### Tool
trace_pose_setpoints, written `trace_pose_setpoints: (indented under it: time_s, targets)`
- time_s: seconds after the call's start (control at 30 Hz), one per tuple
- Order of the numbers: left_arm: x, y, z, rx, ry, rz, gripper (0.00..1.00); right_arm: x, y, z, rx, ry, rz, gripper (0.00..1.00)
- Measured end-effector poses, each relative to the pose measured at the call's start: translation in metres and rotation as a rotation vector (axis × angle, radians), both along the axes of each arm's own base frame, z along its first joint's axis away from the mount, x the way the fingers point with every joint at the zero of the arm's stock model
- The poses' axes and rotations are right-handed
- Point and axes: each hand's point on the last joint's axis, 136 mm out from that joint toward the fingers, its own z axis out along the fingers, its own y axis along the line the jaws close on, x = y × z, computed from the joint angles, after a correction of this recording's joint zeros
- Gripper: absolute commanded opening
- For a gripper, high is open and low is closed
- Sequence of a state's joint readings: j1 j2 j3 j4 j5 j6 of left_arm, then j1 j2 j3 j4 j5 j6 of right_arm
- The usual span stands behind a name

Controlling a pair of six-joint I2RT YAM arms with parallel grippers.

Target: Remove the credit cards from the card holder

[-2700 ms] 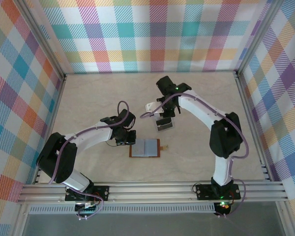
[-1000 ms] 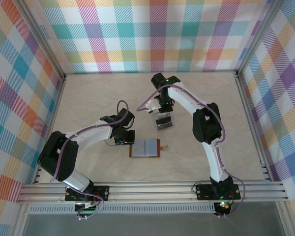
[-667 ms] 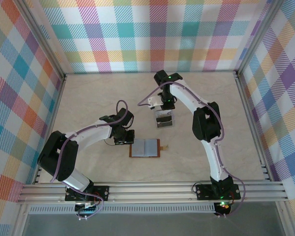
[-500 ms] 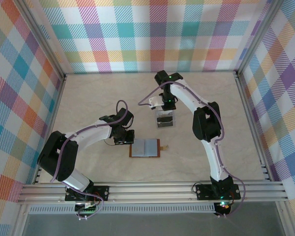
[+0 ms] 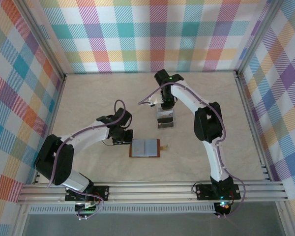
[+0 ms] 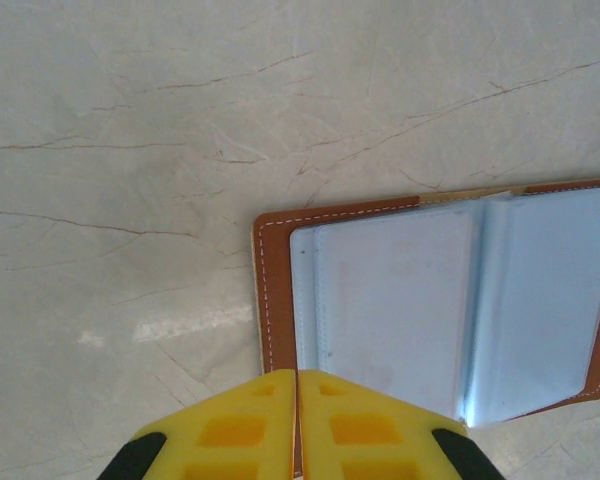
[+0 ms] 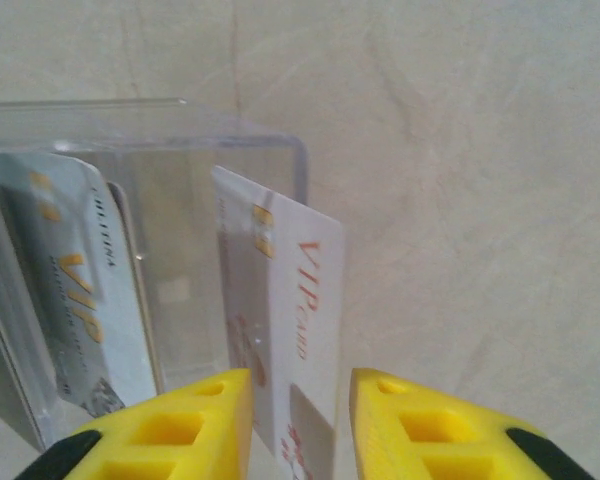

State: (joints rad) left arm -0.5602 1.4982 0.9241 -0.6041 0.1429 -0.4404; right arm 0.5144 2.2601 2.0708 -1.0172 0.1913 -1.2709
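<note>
**Figure. Card removal, seen from above and from both wrists.**

The card holder lies open and flat on the surface, near the middle. Its long axis runs left to right and its snap tab points toward the right arm's side.

The left hand sits at the holder's left end. From the left wrist its yellow fingers are pressed together with nothing between them, and their tips overlap the brown border of the card holder. This looks like a hold-down rather than a grasp. The greyish sleeves give no sure sign of whether a card remains inside.

The right hand hangs over the clear tray, farther from the arm bases than the holder and well apart from it. From the right wrist this hand is partly spread, with one of the credit cards, white and standing on edge, in the gap. Neither pad appears to press on it. It stands at the corner of the clear tray, but whether inside the wall or leaning on it is unclear. A second card stands inside the tray.

The relation that matters is that the holder lies toward the arm bases and slightly left of the right hand. Any further extraction probably needs that hand to travel back toward the bases, while the nearer left hand is already in contact.
</note>
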Motion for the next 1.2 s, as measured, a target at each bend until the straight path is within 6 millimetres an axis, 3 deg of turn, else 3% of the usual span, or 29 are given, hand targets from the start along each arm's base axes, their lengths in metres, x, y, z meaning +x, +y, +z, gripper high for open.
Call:
trace_pose_setpoints:
  time_s: [0.2,0.37,0.67,0.9,1.1,1.2]
  targets:
    - [-0.002,0.002,0.001,0.005,-0.003,0.002,0.10,-0.001,-0.001,0.023,0.039,-0.064,-0.010,0.34]
    - [-0.003,0.003,0.002,0.005,-0.004,0.002,0.11,0.000,0.002,0.037,0.095,-0.129,-0.026,0.45]
    - [-0.005,0.004,0.002,0.009,0.002,0.002,0.11,0.017,0.010,0.022,0.116,-0.176,-0.027,0.47]
    - [-0.008,0.006,-0.001,0.015,0.012,0.002,0.11,0.014,0.008,0.001,0.094,-0.142,-0.029,0.48]
    - [-0.008,0.006,-0.001,0.015,0.012,0.003,0.11,0.013,0.009,0.005,0.119,-0.148,-0.043,0.49]
    - [-0.008,0.007,-0.002,0.015,0.011,0.004,0.11,0.010,0.012,0.018,0.167,-0.158,-0.083,0.50]
